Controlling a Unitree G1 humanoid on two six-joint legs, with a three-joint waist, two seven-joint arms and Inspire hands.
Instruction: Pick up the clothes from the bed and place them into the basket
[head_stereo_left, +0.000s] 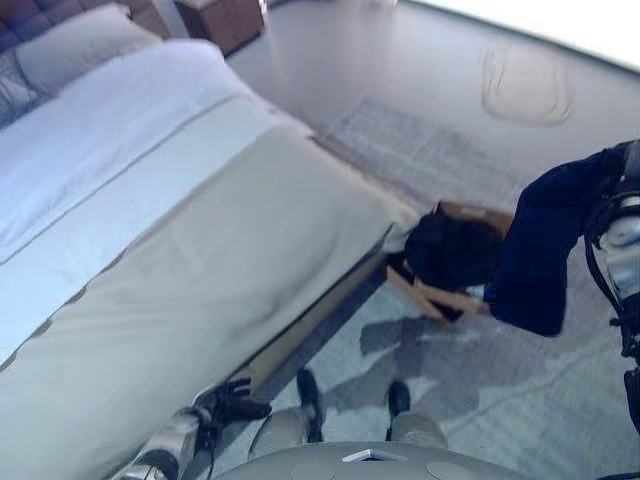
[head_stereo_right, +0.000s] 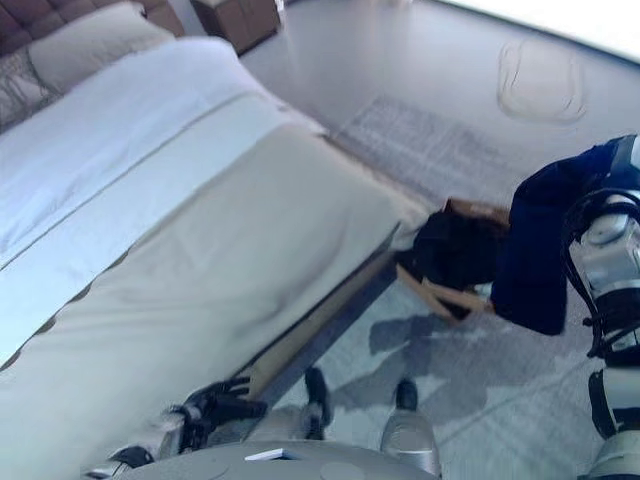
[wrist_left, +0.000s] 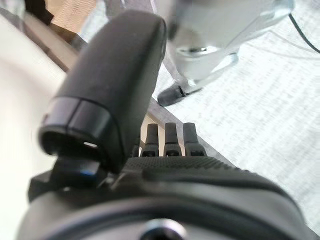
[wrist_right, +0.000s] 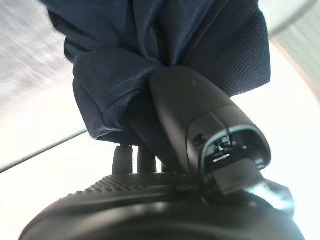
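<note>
Right hand (wrist_right: 200, 150) clenched on a navy garment (head_stereo_left: 535, 250) hanging just beside the basket (head_stereo_left: 450, 290). Left hand (head_stereo_left: 232, 402), fingers relaxed, empty. Carry the garment fully above the basket rim before releasing, lest it drape outside.

Head stereo pair downward over bed (head_stereo_left: 200, 250) and floor; wrist cameras close along each hand.

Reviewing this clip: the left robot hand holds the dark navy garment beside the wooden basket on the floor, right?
Wrong hand. The right robot hand grips the dark navy garment, as the right wrist view shows; it hangs beside the wooden basket on the floor.
</note>
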